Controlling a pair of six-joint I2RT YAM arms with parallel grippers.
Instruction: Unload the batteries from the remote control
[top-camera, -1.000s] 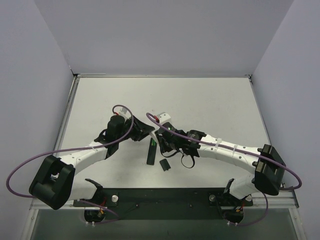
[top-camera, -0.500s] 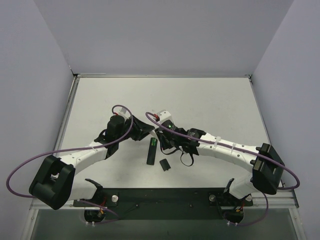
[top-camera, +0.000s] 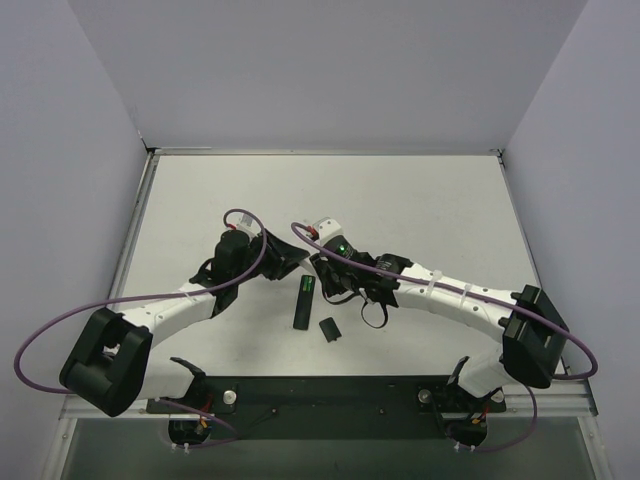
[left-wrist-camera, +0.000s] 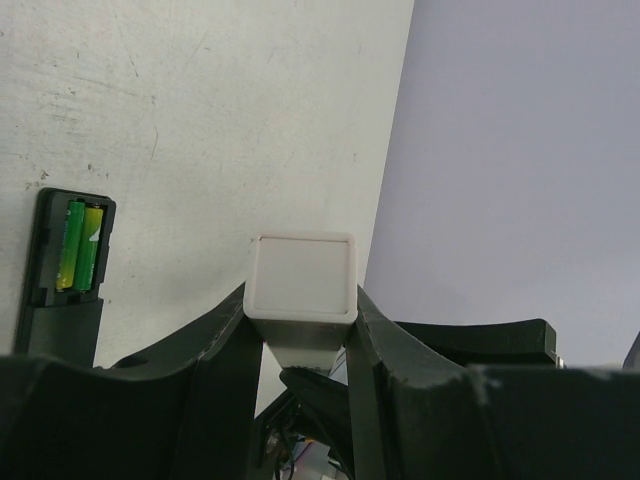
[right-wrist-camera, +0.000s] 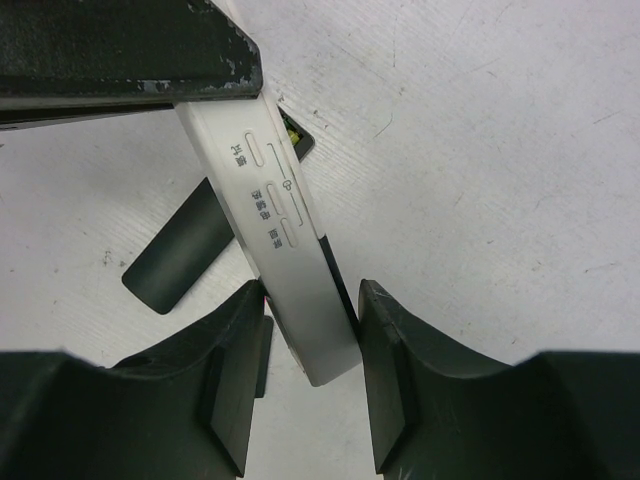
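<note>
Overhead view down onto table, close wrist views share white stick

We see a white stick with 3 oval buttons down 1 face, each with a small label (too fine for us to read), and a square end. A small black cover piece lies flat on the scratched white table.

Setting: robot lab test cell.
I see a white desk boxed by plain grey panels, left arm and right arm bolted to a black rail.
</note>
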